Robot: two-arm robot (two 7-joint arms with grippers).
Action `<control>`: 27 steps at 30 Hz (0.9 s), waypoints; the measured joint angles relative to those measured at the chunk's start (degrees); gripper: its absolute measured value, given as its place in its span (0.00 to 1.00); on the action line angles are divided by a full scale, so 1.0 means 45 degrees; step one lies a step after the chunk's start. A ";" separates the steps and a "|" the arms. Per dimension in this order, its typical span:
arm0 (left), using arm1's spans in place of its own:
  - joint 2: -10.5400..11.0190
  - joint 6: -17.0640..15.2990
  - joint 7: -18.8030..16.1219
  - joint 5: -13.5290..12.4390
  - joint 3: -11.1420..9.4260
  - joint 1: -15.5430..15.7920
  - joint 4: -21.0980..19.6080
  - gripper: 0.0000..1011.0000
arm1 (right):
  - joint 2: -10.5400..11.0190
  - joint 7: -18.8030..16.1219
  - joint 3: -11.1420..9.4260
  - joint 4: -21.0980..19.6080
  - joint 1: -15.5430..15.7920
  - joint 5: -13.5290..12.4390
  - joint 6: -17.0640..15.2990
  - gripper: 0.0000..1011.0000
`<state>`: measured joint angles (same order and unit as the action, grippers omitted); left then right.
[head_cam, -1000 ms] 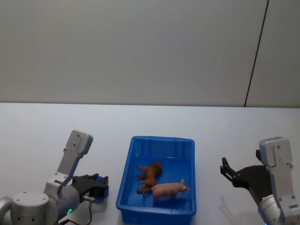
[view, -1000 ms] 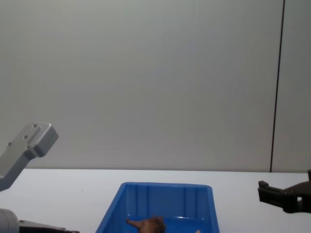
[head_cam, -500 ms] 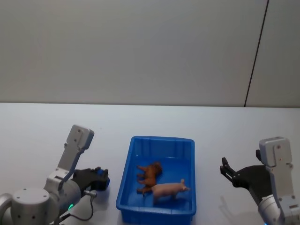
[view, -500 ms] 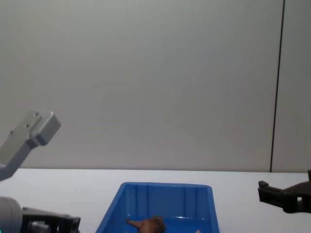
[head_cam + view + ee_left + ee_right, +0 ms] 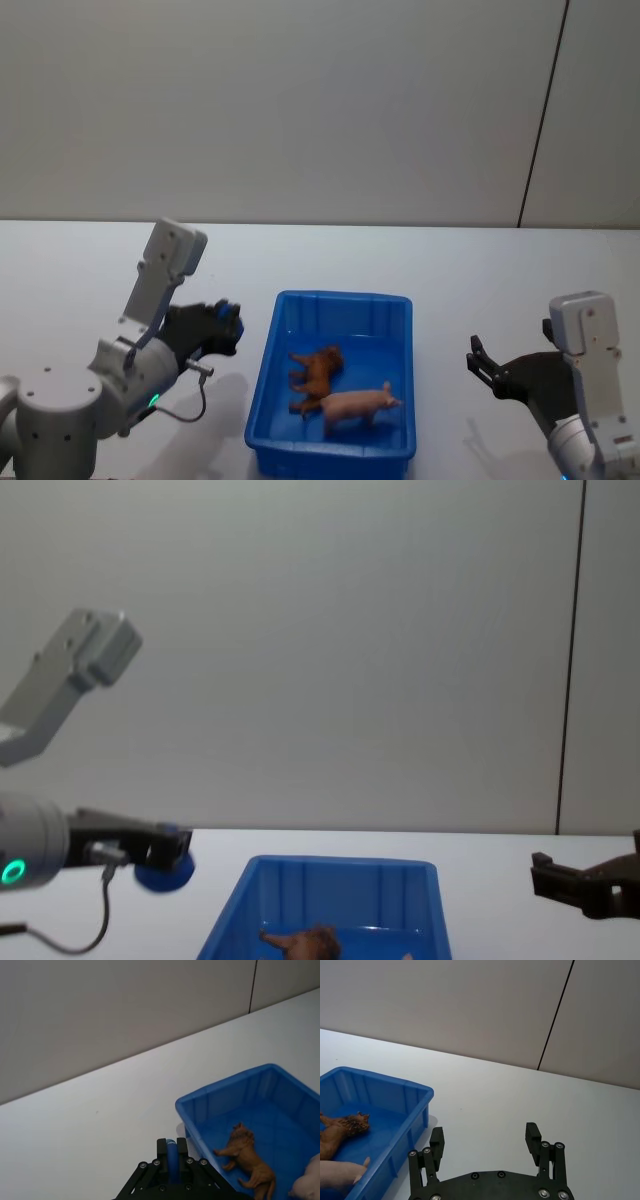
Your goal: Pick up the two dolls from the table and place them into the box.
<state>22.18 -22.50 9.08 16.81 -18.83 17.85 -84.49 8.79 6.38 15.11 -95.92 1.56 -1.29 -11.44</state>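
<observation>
The blue box (image 5: pixel 345 297) stands on the white table between my arms. Both dolls lie inside it: the reddish-brown doll (image 5: pixel 318 372) near the middle, the pale pink doll (image 5: pixel 355 405) closer to me. The left wrist view shows the box (image 5: pixel 225 1087), brown doll (image 5: pixel 247 1157) and pink doll (image 5: pixel 307 1185). My left gripper (image 5: pixel 230 323) hovers raised beside the box's left wall, shut and holding a small blue object. My right gripper (image 5: pixel 482 362) rests low to the right of the box, open and empty (image 5: pixel 485 1137).
The white table (image 5: pixel 470 280) runs back to a plain grey wall with a dark vertical seam (image 5: pixel 540 120) at the right. A thin cable (image 5: pixel 190 405) loops beneath my left wrist. Bare tabletop lies on both sides of the box.
My left arm has lifted from low near the front-left of the box to a higher spot beside its left wall. The right arm, box and dolls have not moved.
</observation>
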 joint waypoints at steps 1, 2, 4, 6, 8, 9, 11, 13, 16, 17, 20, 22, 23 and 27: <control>-0.0011 0.0124 0.0160 -0.0067 0.0004 0.0073 -0.0052 0.10 | 0.0000 0.0000 0.0000 0.0001 0.0000 0.0000 0.0000 0.99; -0.0013 0.0196 0.0250 -0.0099 0.0005 0.0091 -0.0072 0.10 | 0.0000 0.0000 0.0000 0.0000 0.0000 0.0001 0.0000 0.99; -0.0030 0.0406 0.0519 -0.0170 0.0008 0.0184 -0.0122 0.10 | 0.0000 0.0000 0.0001 0.0000 -0.0001 0.0000 0.0000 0.99; -0.0048 0.0624 0.0820 -0.0213 0.0008 0.0263 -0.0140 0.10 | 0.0000 0.0000 0.0001 0.0000 0.0000 0.0000 -0.0001 0.99; -0.0062 0.0803 0.1055 -0.0220 0.0009 0.0315 -0.0142 0.10 | 0.0000 0.0000 0.0000 0.0000 0.0000 0.0000 0.0000 0.99; -0.0070 0.0884 0.1162 -0.0220 0.0008 0.0347 -0.0142 0.10 | 0.0000 0.0000 0.0000 0.0000 0.0000 0.0000 -0.0001 0.99; -0.0093 0.1147 0.1493 -0.0215 0.0003 0.0410 -0.0140 0.10 | -0.0001 0.0000 0.0001 0.0000 0.0000 0.0000 0.0000 0.99; -0.0115 0.1390 0.1870 -0.0162 -0.0011 0.0466 -0.0102 0.10 | 0.0000 0.0000 0.0001 0.0000 0.0000 0.0000 0.0000 0.99; -0.0157 0.1738 0.2380 -0.0035 -0.0043 0.0532 -0.0005 0.10 | 0.0000 0.0000 0.0001 0.0000 0.0000 0.0000 0.0000 0.99; -0.0167 0.1820 0.2501 0.0009 -0.0050 0.0545 0.0020 0.10 | 0.0000 0.0000 0.0000 0.0000 0.0000 0.0000 -0.0001 0.99; -0.0209 0.2167 0.3030 0.0159 -0.0092 0.0588 0.0132 0.10 | 0.0000 0.0000 0.0001 0.0000 0.0000 0.0000 0.0000 0.99; -0.0235 0.2302 0.3256 0.0232 -0.0121 0.0605 0.0194 0.14 | 0.0000 0.0000 0.0000 0.0000 0.0000 0.0000 0.0000 0.99; -0.0262 0.2484 0.3558 0.0330 -0.0152 0.0620 0.0262 0.17 | 0.0000 0.0000 0.0001 0.0001 0.0000 0.0000 0.0000 0.99; -0.0334 0.2816 0.4150 0.0521 -0.0243 0.0643 0.0425 0.27 | 0.0000 0.0000 0.0000 0.0000 0.0000 0.0000 0.0000 0.99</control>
<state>20.68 -9.83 27.75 19.15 -19.93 20.75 -82.58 8.79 6.38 15.11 -95.92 1.56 -1.29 -11.44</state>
